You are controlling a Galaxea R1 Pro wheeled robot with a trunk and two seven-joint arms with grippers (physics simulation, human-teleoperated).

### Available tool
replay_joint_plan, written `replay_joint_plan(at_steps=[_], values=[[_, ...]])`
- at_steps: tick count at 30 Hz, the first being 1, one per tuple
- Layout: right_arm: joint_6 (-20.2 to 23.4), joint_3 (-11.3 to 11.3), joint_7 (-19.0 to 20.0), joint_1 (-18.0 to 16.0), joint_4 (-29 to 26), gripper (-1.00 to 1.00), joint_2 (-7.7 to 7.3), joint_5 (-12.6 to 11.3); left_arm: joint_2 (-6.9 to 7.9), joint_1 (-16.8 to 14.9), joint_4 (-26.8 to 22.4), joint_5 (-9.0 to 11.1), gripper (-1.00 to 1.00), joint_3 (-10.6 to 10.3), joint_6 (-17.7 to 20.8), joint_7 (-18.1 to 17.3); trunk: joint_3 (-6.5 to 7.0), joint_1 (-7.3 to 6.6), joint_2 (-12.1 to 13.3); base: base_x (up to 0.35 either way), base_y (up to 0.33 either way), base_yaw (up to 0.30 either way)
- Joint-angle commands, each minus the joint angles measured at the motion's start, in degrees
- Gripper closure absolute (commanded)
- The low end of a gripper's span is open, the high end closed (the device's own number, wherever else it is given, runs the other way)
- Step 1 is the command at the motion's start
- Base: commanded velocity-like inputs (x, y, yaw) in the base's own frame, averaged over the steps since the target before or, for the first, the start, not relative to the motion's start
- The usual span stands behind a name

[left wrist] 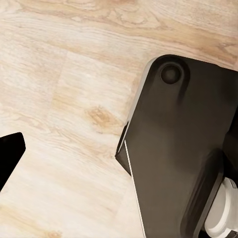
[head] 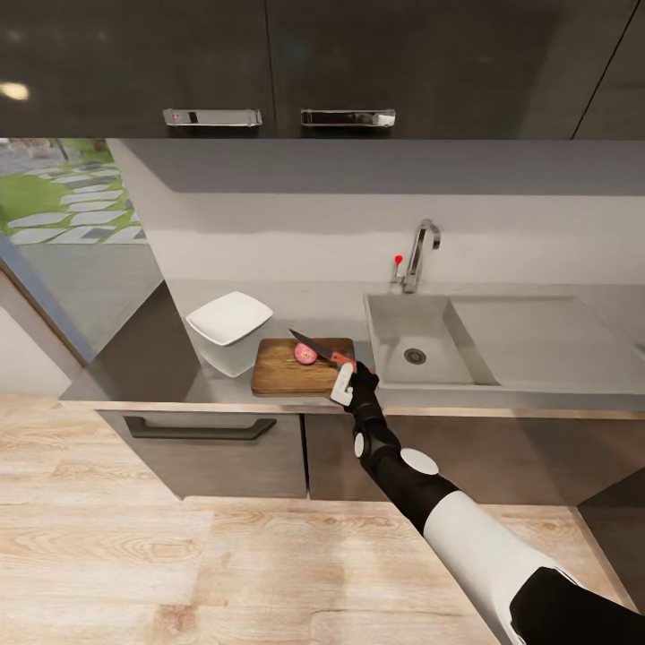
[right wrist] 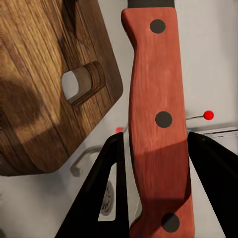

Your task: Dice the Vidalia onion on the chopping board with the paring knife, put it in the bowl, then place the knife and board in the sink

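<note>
Grey countertop (head: 179,381) runs beneath dark wall cupboards, with pale wood flooring (head: 134,555) in front of the base cabinets and a window onto a lawn at the far end. Taking the chopping board (head: 287,372) as the landmark: it lies flat near the counter's front edge, dark brown with clear grain, and in the right wrist view its oval slot handle (right wrist: 82,84) shows near one short edge. On the board, toward its sink-side half, sits the Vidalia onion (head: 305,354), a small pinkish-red ball. The paring knife (head: 315,348) lies at a slant over that same part of the board, its dark blade passing right at the onion, whether touching it I cannot tell, and its red handle reaching off the board's corner nearest the sink. The right gripper (head: 351,374) is closed around that handle; in the right wrist view the red handle (right wrist: 157,124) with its dark rivets runs between the two black fingers (right wrist: 109,188), which press against it on either side. The bowl (head: 229,318), white and square with flaring sides, stands just beyond the board on the side away from the sink. The sink (head: 403,313), grey with a round drain, is set into the counter just beside the board's other end, with its drainboard further along and the chrome tap (head: 419,255) and red-tipped lever behind it. The left wrist view shows wood floor and a dark part of the robot's body (left wrist: 183,148); whether the left gripper is open or closed I cannot tell.
</note>
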Motion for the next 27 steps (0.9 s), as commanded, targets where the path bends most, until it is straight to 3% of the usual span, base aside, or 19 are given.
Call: replay_joint_plan(at_steps=[1, 27], values=[[0.5, 0.3, -0.1, -0.1, 0.1, 1.00, 0.00, 0.5, 0.04, 0.0, -0.1, 0.1, -1.00, -0.5, -0.1, 0.6, -0.09, 0.03, -0.1, 0.000, 0.000, 0.000], [0.5, 0.3, -0.1, -0.1, 2.7, 1.00, 0.56, 0.5, 0.04, 0.0, -0.1, 0.1, -1.00, -0.5, -0.1, 0.6, -0.09, 0.03, -0.1, 0.042, 0.017, 0.000]])
